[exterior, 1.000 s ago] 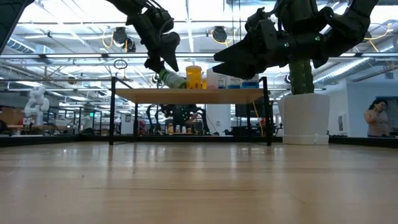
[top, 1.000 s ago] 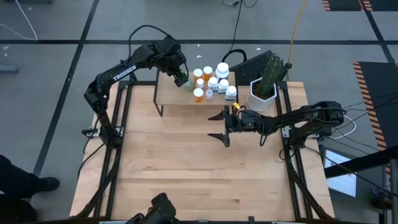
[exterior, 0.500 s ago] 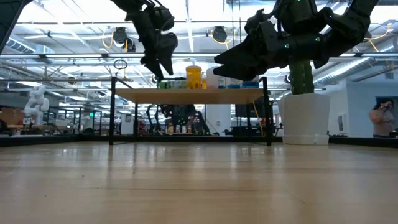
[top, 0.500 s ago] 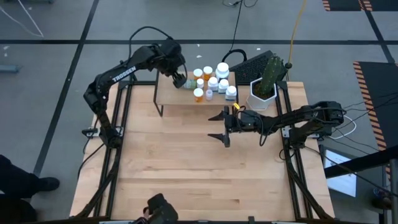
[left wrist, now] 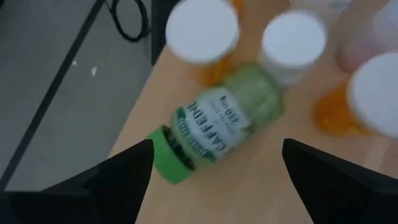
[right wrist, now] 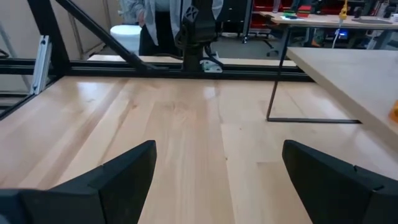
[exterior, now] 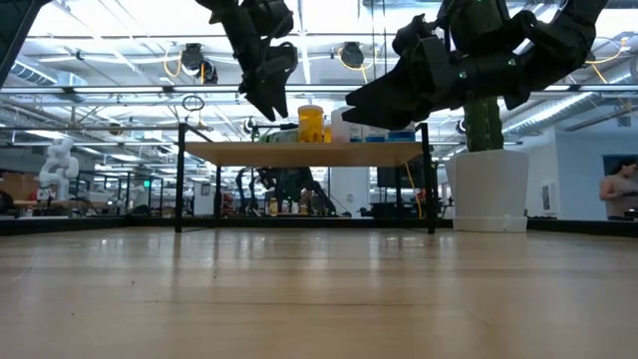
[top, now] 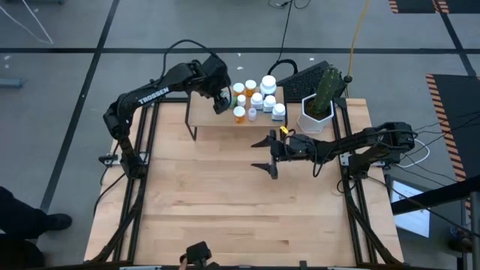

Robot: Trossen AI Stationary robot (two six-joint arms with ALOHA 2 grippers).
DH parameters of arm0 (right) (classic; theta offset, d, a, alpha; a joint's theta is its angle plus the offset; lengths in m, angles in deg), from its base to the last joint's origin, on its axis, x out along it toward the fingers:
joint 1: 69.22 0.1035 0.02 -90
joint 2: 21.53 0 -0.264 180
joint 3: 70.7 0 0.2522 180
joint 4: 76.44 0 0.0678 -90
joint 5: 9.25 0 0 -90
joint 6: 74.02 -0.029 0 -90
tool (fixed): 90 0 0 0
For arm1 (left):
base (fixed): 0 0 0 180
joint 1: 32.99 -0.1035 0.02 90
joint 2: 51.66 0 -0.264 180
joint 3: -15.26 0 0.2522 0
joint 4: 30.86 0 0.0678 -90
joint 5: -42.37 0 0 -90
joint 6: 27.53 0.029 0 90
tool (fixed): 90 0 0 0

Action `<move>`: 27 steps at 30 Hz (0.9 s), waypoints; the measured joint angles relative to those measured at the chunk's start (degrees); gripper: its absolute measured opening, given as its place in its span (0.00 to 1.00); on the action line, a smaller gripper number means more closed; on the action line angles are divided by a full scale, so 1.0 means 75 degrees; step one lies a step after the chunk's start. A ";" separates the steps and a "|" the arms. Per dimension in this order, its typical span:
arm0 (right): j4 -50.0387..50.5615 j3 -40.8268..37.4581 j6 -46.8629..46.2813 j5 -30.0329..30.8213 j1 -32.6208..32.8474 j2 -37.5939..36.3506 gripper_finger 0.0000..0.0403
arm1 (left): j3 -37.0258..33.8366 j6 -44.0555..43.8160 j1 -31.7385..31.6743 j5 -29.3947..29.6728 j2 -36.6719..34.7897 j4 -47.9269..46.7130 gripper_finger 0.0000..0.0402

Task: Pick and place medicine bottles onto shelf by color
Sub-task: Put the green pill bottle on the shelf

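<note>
A green medicine bottle [left wrist: 219, 124] with a green cap [left wrist: 168, 158] lies on its side on the left part of the light-wood shelf [top: 201, 116]. My left gripper [top: 220, 97] hangs open above it, fingers to either side of it and clear of it. Beside it stand orange bottles [top: 239, 114], white bottles [top: 268, 82] and a tiny purple one [top: 252, 114]. My right gripper [top: 264, 152] hovers open over the table in front of the shelf, holding nothing.
A white pot with a cactus [top: 319, 111] stands right of the shelf, a dark keyboard [top: 306, 75] behind it. Bare tabletop [top: 225, 202] stretches from the shelf to the near edge. In the low view a person [exterior: 620, 189] stands far off in the room.
My left gripper held the green bottle tilted just above the shelf's left part, then let it go. The bottle now lies on its side on the shelf. The gripper has shifted slightly toward the table's right.
</note>
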 joint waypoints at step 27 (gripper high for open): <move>0.0105 0.0000 0.0062 -0.0017 0.0012 0.0000 0.86 | -0.1520 0.1378 -0.0226 -0.0758 0.0043 0.1332 0.89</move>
